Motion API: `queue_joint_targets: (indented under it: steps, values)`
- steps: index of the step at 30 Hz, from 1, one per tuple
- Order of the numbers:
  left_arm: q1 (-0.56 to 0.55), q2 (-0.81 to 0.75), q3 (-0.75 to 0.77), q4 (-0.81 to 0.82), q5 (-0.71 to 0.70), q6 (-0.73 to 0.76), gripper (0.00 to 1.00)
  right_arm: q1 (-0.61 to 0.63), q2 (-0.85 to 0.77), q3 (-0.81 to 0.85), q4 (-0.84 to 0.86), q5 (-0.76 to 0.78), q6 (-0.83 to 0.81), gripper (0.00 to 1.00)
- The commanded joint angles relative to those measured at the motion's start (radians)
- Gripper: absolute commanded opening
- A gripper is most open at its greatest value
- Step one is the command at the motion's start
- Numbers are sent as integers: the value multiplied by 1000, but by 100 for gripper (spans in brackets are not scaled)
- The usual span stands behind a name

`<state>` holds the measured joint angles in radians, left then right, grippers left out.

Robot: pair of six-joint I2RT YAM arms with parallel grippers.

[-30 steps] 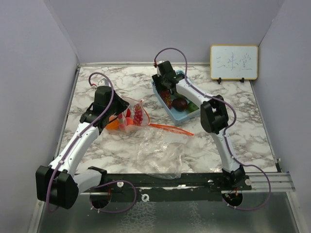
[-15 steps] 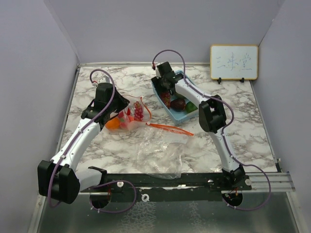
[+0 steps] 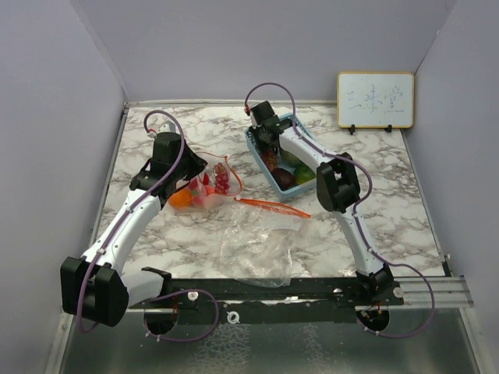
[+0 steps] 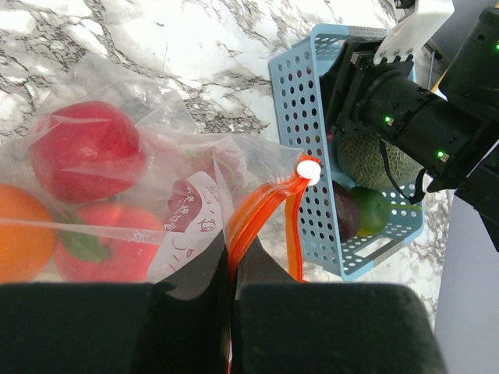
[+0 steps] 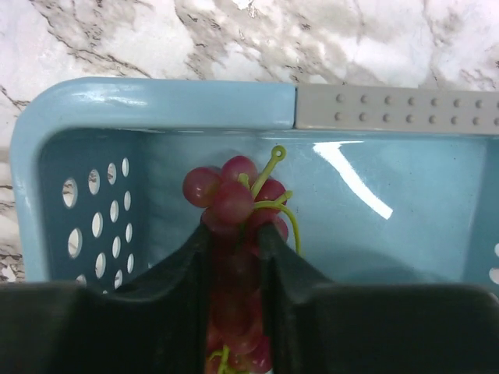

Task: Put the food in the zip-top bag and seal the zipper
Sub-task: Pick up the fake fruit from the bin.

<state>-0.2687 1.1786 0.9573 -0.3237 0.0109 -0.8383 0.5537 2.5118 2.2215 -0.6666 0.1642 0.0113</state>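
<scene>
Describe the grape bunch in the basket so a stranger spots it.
Find the blue basket at the marble table's far middle. At its far end, between the fingers of the right gripper, is the bunch of red grapes: small red balls on green stems, unlike the larger single fruits nearby.

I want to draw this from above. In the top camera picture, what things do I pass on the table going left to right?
clear bag → blue basket → whiteboard

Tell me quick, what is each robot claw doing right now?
Left gripper: shut on the orange zipper strip of the bag.
Right gripper: closing on the red grapes in the blue basket.
</scene>
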Motion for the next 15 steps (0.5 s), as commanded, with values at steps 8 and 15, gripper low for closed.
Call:
queue_joint_targets:
  steps: [8,15]
  values:
    - [10,-8,40,23,9,10,0,-24,-50,1,-78,71,-11,2]
    - [10,-4,46,43,27,-10,0,-24,-288,-62,-20,-39,-4,2]
